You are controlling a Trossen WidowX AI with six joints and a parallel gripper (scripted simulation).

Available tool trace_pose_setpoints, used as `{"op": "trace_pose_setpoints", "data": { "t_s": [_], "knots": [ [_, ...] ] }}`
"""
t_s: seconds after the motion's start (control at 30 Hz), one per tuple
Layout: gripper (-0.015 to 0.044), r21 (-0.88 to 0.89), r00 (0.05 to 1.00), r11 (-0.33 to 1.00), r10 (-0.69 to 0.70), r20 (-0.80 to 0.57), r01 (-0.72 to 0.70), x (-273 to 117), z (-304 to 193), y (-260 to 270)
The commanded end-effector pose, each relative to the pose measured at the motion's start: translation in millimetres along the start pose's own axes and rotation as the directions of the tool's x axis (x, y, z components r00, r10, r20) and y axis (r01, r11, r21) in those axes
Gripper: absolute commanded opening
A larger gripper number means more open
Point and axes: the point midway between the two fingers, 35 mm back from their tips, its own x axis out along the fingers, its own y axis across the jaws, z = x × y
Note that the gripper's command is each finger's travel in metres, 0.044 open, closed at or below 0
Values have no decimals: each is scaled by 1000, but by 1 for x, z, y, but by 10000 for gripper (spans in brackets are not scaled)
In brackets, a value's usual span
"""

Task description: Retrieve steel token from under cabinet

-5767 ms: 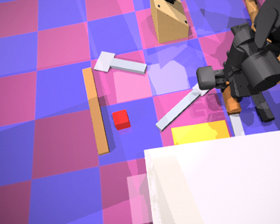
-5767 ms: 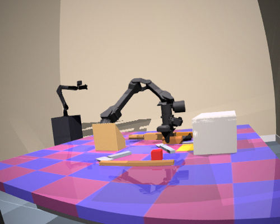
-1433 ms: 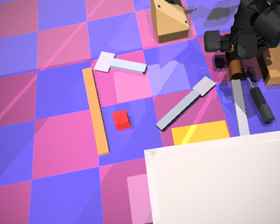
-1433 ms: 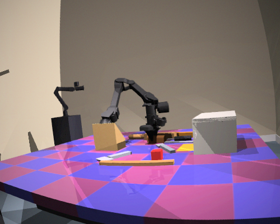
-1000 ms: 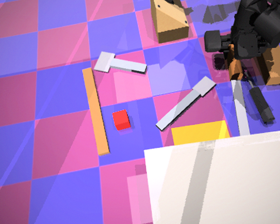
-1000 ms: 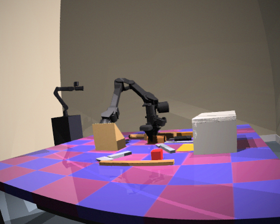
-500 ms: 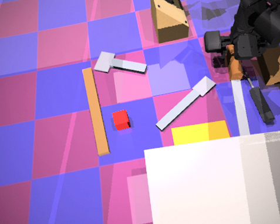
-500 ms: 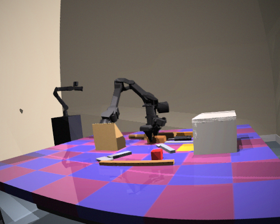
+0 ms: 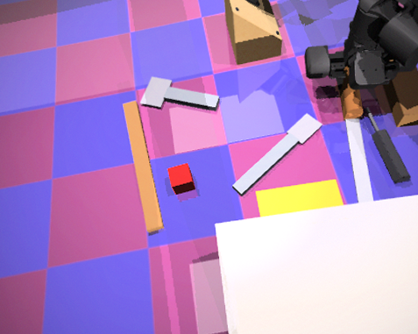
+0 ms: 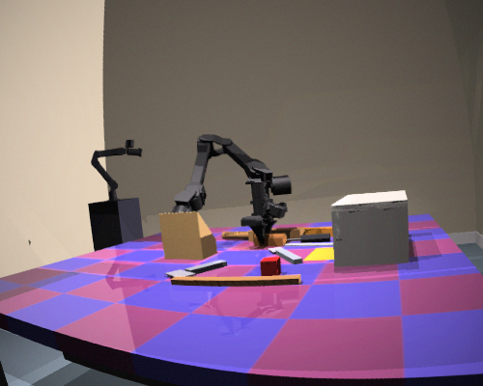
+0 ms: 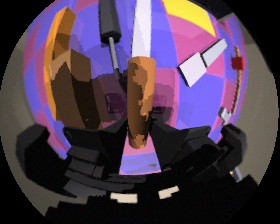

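Note:
The cabinet [image 9: 327, 272] [image 10: 372, 236] is a pale box. The yellow marked area [image 9: 299, 198] [image 10: 320, 254] [image 11: 192, 15] lies before it, partly hidden by the cabinet top in the top view. The token is not visible in any view. My gripper [image 9: 350, 80] [image 10: 262, 242] [image 11: 138, 118] is shut on the orange-brown handle of a long tool, low over the table. The tool's flat pale blade [image 9: 360, 162] [image 11: 142, 30] points toward the cabinet, beside the marked area; its far end is hidden behind the cabinet top in the top view.
A dark-handled thin tool [image 9: 390, 156] [image 11: 109, 22] lies close beside the blade. A wooden block [image 9: 410, 96] [image 11: 70, 85] stands beyond it. Two grey flat-headed tools [image 9: 274, 158] [image 9: 191, 97], a red cube [image 9: 180, 174] [image 10: 269, 265] and an orange bar [image 9: 143, 169] [image 10: 237, 281] lie on the other side.

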Motion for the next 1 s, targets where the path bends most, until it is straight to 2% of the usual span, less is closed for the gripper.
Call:
{"op": "trace_pose_setpoints", "data": {
  "t_s": [0.0,0.07,0.1,0.97],
  "knots": [
    [59,-3,1000,1000,0,0,0,0,0,0],
    [6,-3,1000,1000,0,0,0,0,0,0],
    [0,-3,1000,1000,0,0,0,0,0,0],
    [0,-7,1000,1000,-2,0,2,0,26,1]
  ]
}}
